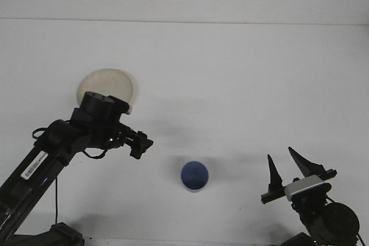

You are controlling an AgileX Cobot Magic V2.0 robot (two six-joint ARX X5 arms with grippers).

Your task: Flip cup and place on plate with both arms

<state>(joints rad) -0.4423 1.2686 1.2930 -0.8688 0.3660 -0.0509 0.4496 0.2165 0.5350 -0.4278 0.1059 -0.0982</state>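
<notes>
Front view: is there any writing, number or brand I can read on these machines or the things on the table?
None can be read.
White sticker on the left arm: dark marks, too small and blurred to read.
Cup, plate, right gripper: no text visible.
</notes>
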